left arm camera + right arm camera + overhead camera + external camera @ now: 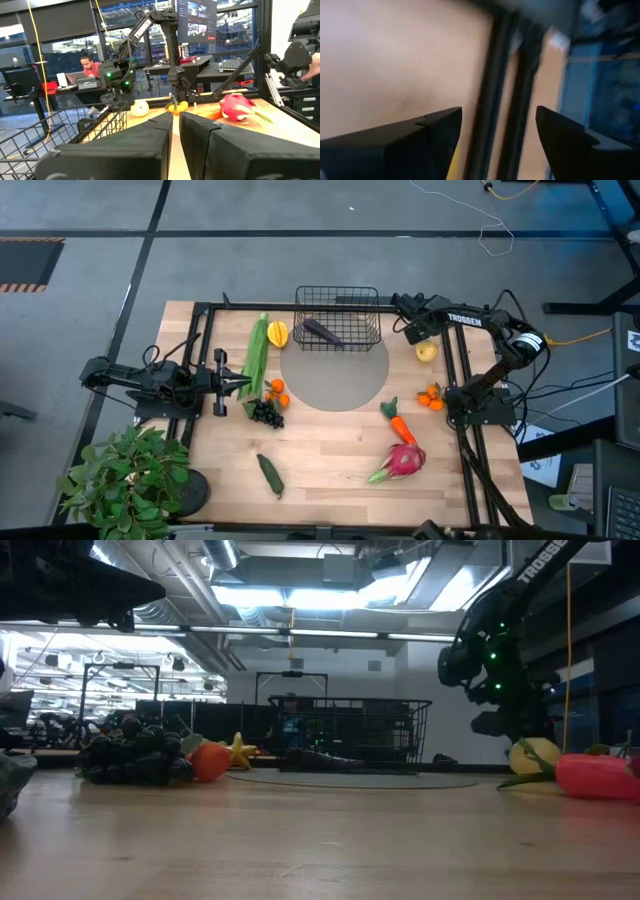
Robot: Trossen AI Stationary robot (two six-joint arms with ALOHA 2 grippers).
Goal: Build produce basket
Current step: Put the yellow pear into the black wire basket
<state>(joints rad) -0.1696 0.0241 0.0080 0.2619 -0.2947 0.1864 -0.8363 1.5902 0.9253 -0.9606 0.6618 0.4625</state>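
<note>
Basket [337,317] of thin black wire mesh sits at the far edge of the light wooden worktop [330,470], long axis along that edge; it looks light and stiff, best lifted by its rim. Inside lies a purple toy eggplant [322,331], slanted. Long green corn husk [257,354] lies beside the basket, pointing far to near; probably light, grippable mid-length. Left gripper [242,383] hovers by the corn, jaws shut, empty. Right gripper [400,304] moves beside the basket's right end, jaws wide, empty.
</note>
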